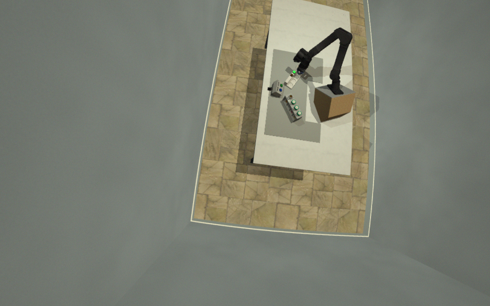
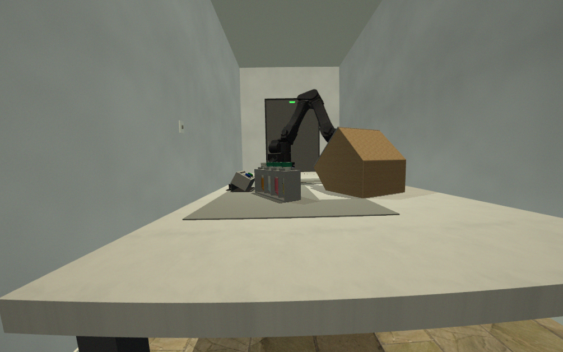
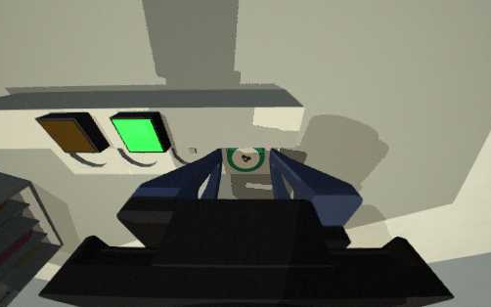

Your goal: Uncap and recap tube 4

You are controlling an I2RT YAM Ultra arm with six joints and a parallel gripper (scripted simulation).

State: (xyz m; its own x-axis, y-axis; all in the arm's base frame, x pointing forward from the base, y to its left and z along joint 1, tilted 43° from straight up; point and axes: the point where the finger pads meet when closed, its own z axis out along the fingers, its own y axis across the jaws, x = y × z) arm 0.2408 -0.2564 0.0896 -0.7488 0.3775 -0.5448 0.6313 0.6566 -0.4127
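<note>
The cap of tube 4, a green ring around a white dot marked 4, lies in the rightmost nest of the cap tray, directly in front of the console. The gripper is above it with its blue fingers spread to either side of the cap. The fingers stand partly apart and grasp nothing; a gap shows between each finger and the cap.

On the console, the green lamp is lit and the amber lamp beside it is dark. Nothing lies between the fingers and the cap.

In the top view, the decapping station stands near the tray, toward the arm's pedestal, a brown box. Three green caps remain on its tubes; the fourth tube, at the end nearest the tray, is open. The sloping key desk sits beside both, with its blue key and green key facing up. All stand on a grey mat on the table.
</note>
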